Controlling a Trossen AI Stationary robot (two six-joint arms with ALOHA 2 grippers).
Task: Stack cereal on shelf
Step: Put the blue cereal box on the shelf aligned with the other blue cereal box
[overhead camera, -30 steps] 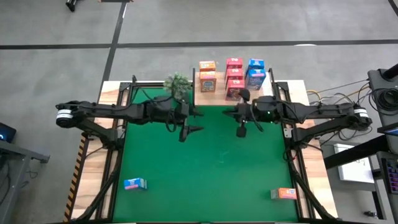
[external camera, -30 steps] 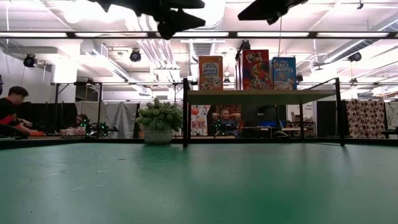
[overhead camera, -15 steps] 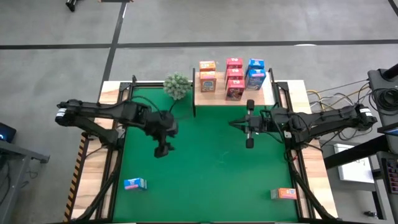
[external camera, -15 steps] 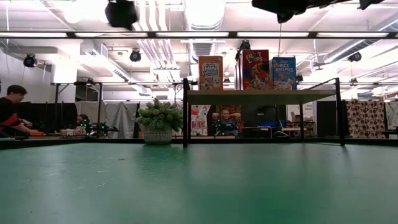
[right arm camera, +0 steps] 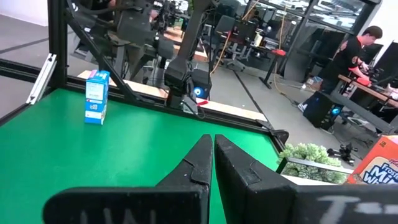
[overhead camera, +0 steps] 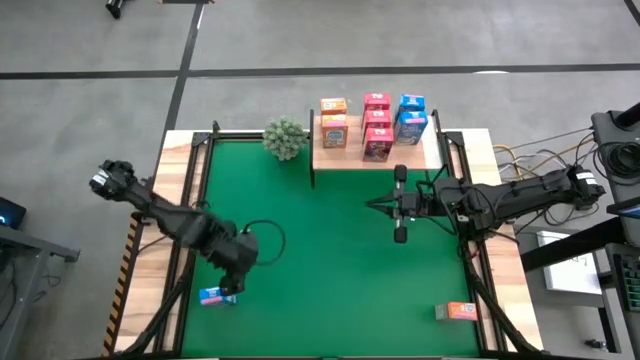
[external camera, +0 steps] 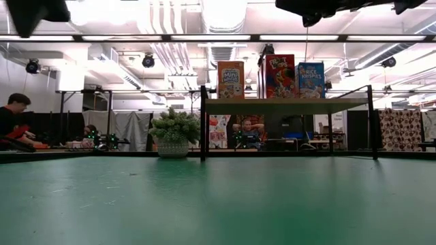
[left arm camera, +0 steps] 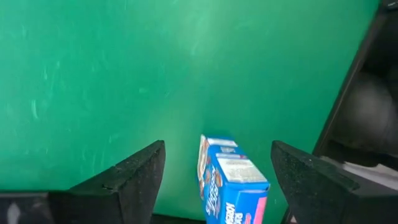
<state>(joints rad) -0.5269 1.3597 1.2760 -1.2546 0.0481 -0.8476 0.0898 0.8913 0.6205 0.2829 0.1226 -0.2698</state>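
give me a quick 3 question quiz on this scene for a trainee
1. True or false: the left pincer is open over the blue cereal box.
2. How many cereal boxes lie on the green table, off the shelf?
3. The right pincer is: A) shut and empty B) shut on a box C) wide open

Key:
1. True; the box shows between its fingers, not gripped.
2. Two: the blue one and an orange cereal box.
3. A
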